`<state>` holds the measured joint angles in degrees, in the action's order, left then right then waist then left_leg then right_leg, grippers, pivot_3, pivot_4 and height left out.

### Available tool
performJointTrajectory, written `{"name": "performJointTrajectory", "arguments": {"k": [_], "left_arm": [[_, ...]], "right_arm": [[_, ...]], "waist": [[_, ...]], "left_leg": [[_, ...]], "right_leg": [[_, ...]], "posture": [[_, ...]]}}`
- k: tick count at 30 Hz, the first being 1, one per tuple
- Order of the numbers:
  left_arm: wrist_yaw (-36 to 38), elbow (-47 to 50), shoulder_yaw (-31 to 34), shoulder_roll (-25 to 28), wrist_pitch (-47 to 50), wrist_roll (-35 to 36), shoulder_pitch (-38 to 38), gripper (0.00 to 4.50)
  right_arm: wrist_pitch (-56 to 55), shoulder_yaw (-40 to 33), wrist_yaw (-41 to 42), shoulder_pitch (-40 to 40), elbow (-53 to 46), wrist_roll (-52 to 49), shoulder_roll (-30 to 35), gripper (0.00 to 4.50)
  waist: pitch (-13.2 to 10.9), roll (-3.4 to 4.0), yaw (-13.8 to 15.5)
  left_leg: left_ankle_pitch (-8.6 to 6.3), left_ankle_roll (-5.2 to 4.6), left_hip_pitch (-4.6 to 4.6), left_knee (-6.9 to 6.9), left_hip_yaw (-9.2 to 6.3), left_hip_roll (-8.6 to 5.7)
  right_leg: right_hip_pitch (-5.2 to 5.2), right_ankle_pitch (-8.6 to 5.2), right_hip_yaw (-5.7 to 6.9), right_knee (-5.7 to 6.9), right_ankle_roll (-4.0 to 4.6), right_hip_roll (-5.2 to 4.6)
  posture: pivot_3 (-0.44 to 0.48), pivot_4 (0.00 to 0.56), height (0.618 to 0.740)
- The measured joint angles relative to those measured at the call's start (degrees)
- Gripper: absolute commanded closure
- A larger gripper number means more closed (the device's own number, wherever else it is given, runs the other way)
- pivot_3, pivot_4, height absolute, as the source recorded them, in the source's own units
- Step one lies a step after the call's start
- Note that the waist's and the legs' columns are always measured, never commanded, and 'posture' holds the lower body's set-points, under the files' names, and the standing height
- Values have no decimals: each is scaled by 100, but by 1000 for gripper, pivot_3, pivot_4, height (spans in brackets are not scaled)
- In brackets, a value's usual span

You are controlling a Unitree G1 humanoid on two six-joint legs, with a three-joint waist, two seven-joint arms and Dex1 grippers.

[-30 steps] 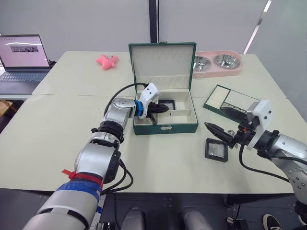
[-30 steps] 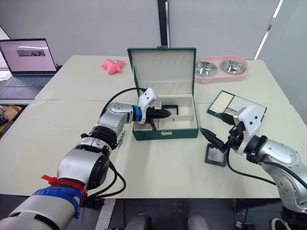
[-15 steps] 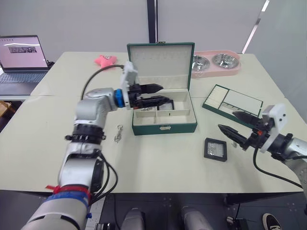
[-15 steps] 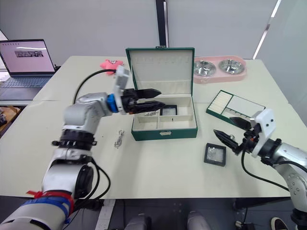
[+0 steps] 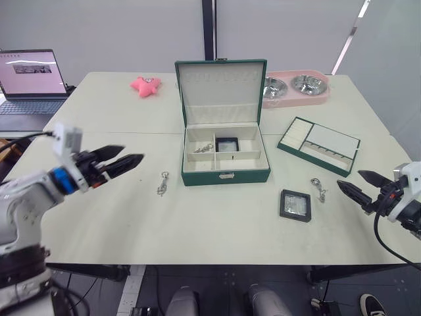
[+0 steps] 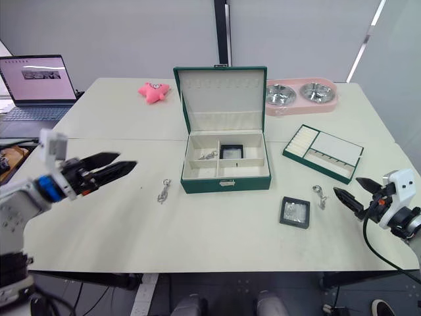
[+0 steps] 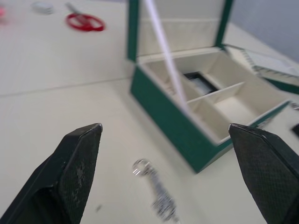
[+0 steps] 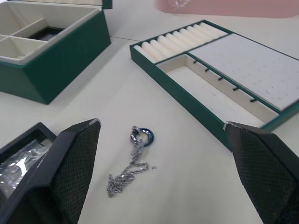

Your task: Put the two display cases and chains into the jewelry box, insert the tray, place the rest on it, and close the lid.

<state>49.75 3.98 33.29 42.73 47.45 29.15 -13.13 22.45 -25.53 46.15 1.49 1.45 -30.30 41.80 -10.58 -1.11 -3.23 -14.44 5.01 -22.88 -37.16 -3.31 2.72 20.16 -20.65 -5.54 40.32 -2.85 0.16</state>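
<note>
Jewelry box sits open on worktop, w/ one case & a chain inside. Second case, tray lie right of box. Both end effectors, left & right, open, holding nothing.

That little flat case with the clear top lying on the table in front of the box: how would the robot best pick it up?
Probably by two opposite edges of the display case's black frame, coming straight down from above. It lies flat with the clear top up, so only the thin sides offer grip. The right hand, open and nearest, seems suited; the chain beside it lies apart.
</note>
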Motion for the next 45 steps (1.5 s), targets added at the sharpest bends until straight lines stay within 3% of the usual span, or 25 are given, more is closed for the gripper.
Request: {"name": "performJointTrajectory", "arguments": {"k": [8,14,23,38,45], "left_arm": [[-1377,-430,458,-443,-1731,-741,764,11],[-1913,-649,467,-700,-2232,-907,1019,11],[-2120,-699,231,-921,-2518,-918,1330,11],[-2164,-514,227,-861,-2487,-769,1277,11],[-2266,294,-7,-1098,-2116,-368,1249,11]], "right_arm": [[-880,56,-273,393,1013,453,-227,0],[-1180,87,-276,420,1306,608,-241,0],[-1414,128,-248,394,1474,704,-268,0],[-1426,146,-206,287,1464,675,-293,0],[-689,363,163,302,148,147,-233,0]], "waist": [[0,0,23],[0,0,18],[2,2,14],[2,2,15],[3,4,3]], "left_leg": [[0,0,1,8,7,-4],[0,0,1,9,8,-4],[0,0,1,10,7,-2],[0,0,2,10,7,-3],[0,0,2,10,5,-1]], "right_leg": [[-1,0,-1,-8,0,-9],[-3,0,0,-10,0,-10],[-3,0,0,-10,0,-8],[-5,0,0,-10,0,-9],[-6,0,0,-9,0,-7]], "posture": [[0,150,740],[0,150,740],[0,150,740],[0,150,740],[0,150,740]]}}
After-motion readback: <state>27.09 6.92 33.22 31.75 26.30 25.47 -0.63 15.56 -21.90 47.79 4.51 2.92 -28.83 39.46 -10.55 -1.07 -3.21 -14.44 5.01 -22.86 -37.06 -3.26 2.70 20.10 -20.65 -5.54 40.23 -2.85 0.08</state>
